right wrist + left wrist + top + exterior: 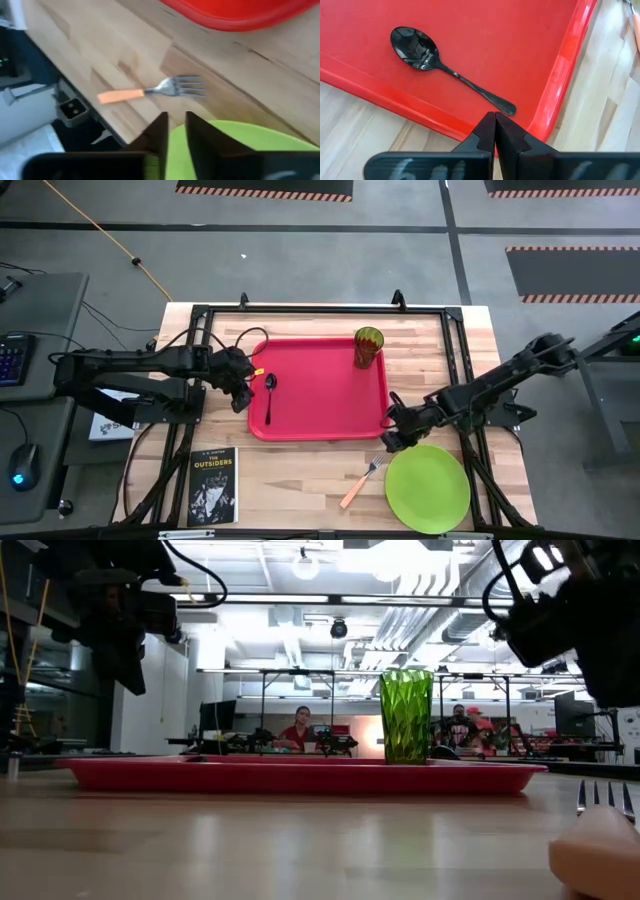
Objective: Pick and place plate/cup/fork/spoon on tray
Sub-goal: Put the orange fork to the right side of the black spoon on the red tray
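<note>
The red tray (320,385) lies in the table's middle. The dark spoon (269,395) lies flat on its left part, and the green cup (368,345) stands upright at its far right corner. The orange-handled fork (362,483) and the lime-green plate (428,488) lie flat on the wood by the near edge. My left gripper (240,385) is shut and empty over the tray's left rim, the spoon (445,65) just beyond its fingertips. My right gripper (392,437) hovers narrowly open and empty over the plate's far left edge (240,137), near the fork (150,91).
A black book (212,485) lies at the near left corner. Black frame rails (320,310) run around the table's far and side edges. Bare wood lies between the tray and the near edge. People sit in the room behind (300,725).
</note>
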